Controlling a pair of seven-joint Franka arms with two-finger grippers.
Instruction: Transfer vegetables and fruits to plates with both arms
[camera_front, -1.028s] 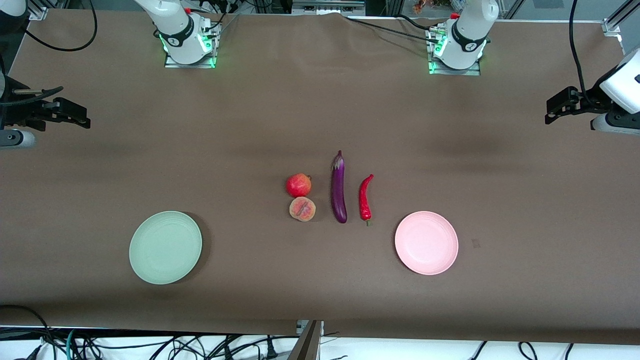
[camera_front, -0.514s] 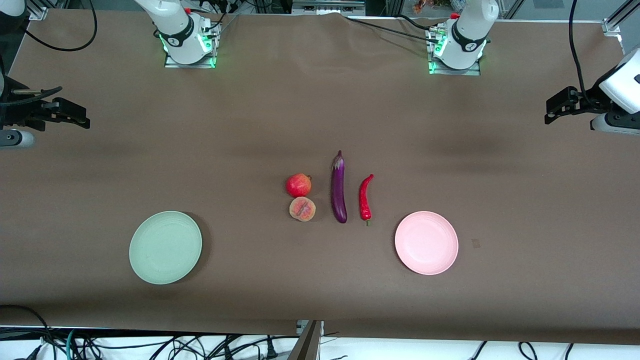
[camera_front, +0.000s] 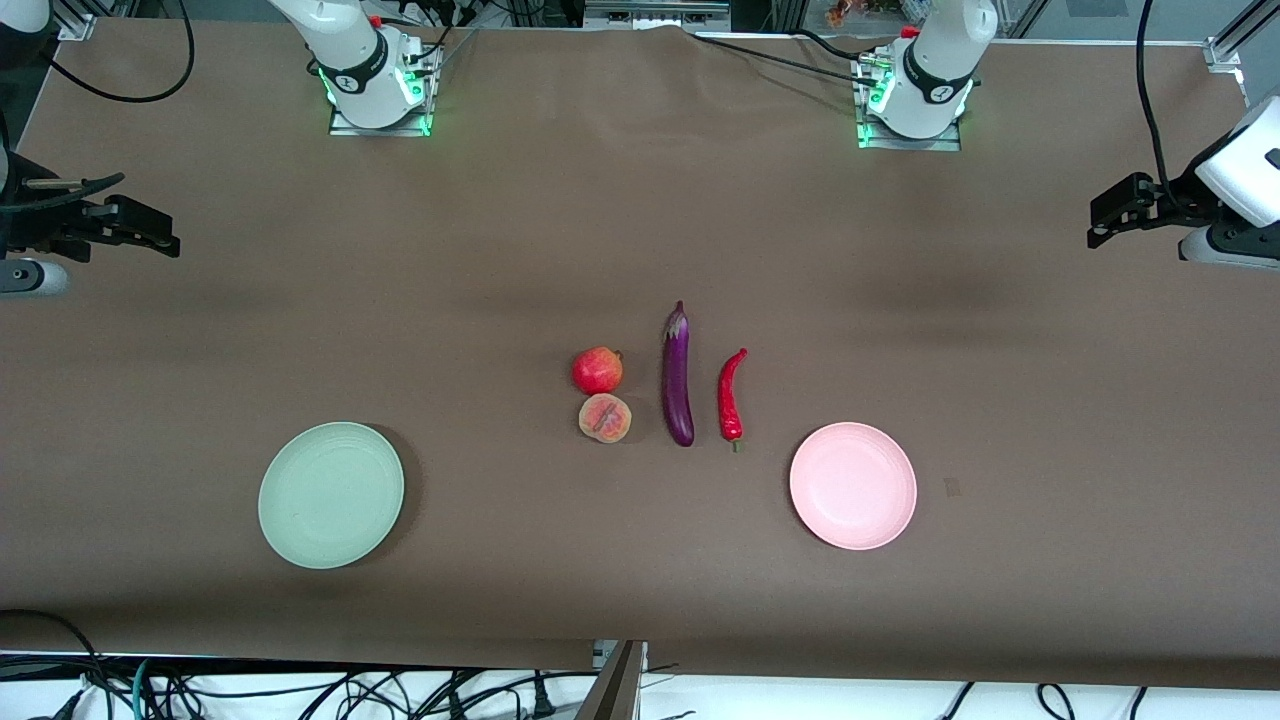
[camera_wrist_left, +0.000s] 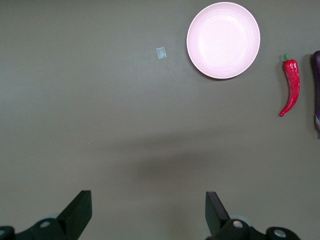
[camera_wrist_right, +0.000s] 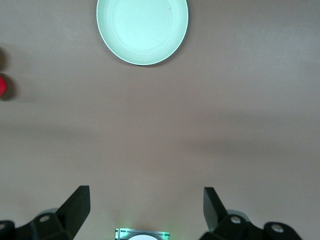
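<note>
A red pomegranate (camera_front: 597, 370), a peach (camera_front: 605, 418), a purple eggplant (camera_front: 677, 375) and a red chili pepper (camera_front: 731, 395) lie side by side at mid-table. The mint green plate (camera_front: 331, 494) sits toward the right arm's end and the pink plate (camera_front: 853, 485) toward the left arm's end. My left gripper (camera_front: 1103, 222) hangs open and empty over the left arm's end of the table; its wrist view (camera_wrist_left: 148, 212) shows the pink plate (camera_wrist_left: 223, 40), chili (camera_wrist_left: 291, 86) and eggplant edge (camera_wrist_left: 317, 90). My right gripper (camera_front: 158, 238) hangs open and empty over the right arm's end; its wrist view (camera_wrist_right: 147, 210) shows the green plate (camera_wrist_right: 142, 30).
The brown table cover (camera_front: 640, 560) reaches from the arm bases to the front edge, where cables hang. A small pale scrap (camera_front: 951, 487) lies beside the pink plate. The right arm's lit base (camera_wrist_right: 142, 234) shows in the right wrist view.
</note>
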